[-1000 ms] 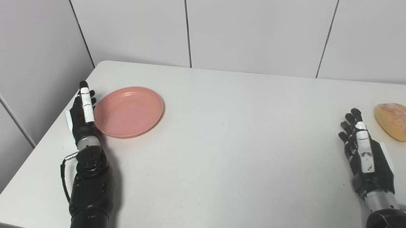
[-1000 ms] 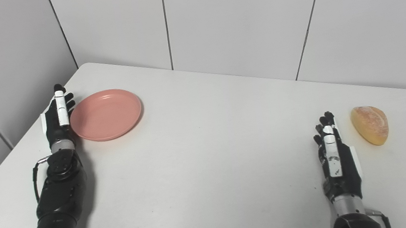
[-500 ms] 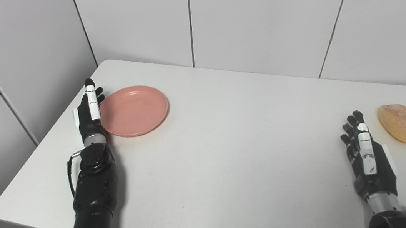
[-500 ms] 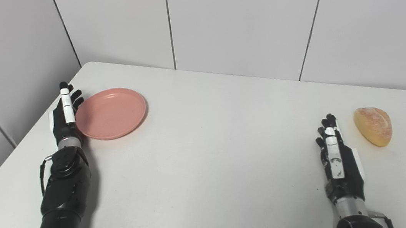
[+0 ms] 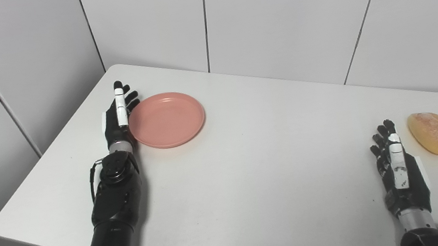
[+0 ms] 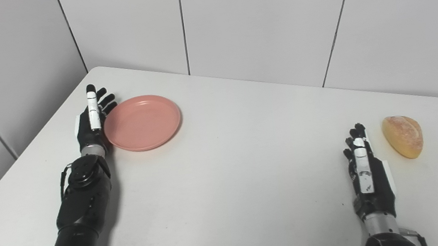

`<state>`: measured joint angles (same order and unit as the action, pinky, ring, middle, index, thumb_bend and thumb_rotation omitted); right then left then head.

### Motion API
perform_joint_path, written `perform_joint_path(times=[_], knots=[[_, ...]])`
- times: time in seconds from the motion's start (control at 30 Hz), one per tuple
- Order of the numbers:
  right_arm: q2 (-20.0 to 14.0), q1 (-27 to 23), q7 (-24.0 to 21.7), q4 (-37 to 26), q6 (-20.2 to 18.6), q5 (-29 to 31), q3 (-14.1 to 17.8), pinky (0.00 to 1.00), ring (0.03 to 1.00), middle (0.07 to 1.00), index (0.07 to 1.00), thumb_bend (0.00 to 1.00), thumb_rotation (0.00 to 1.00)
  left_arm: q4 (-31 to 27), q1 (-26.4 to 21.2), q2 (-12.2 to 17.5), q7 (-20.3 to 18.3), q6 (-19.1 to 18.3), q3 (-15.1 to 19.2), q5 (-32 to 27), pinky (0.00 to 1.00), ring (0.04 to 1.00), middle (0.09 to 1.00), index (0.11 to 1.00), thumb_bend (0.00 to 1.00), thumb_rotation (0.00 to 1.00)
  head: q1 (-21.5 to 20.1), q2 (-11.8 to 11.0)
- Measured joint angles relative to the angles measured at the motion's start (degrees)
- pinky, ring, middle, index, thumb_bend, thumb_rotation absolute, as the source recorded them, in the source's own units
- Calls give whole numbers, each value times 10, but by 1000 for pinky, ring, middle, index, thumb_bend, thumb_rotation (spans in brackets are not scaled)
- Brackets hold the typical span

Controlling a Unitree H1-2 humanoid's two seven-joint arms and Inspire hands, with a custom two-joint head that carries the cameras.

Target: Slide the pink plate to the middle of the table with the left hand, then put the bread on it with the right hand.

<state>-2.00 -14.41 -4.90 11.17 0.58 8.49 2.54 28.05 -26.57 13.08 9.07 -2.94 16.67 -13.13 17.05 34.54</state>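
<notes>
Left hand (image 5: 117, 118), fingers spread, is pressing the pink plate's (image 5: 167, 119) left rim; an off-centre push risks spinning it.

- pink plate (image 5: 166, 119), left of centre: plain salmon pink, no pattern
- bread (image 5: 429, 132), right edge: golden orange-yellow, paler dusty mottling on top
- surface (image 5: 258, 168): plain white, few faint specks
- left hand (image 5: 117, 118): black, white strip along one of its fingers (image 5: 120, 106), silver wrist ring
- right hand (image 5: 398, 174), lower right: black, white panels, silver wrist
- wall (image 5: 281, 15), top: pale grey panels, dark seams
</notes>
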Motion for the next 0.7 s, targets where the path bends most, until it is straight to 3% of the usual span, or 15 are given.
perform_joint_path(times=[0.23, 0.7], knots=[[1, -1, 4, 0, 0, 0, 0, 1000, 1000, 1000, 1000, 829, 931, -23, 2, -22, -16, -11, -33, 5, 831, 845, 829, 824, 669, 1000, -2, 1], [1, -1, 5, 0, -1, 0, 0, 1000, 1000, 1000, 1000, 818, 929, -52, 8, -32, -40, -44, -87, 31, 862, 881, 875, 871, 671, 1000, -10, 7]])
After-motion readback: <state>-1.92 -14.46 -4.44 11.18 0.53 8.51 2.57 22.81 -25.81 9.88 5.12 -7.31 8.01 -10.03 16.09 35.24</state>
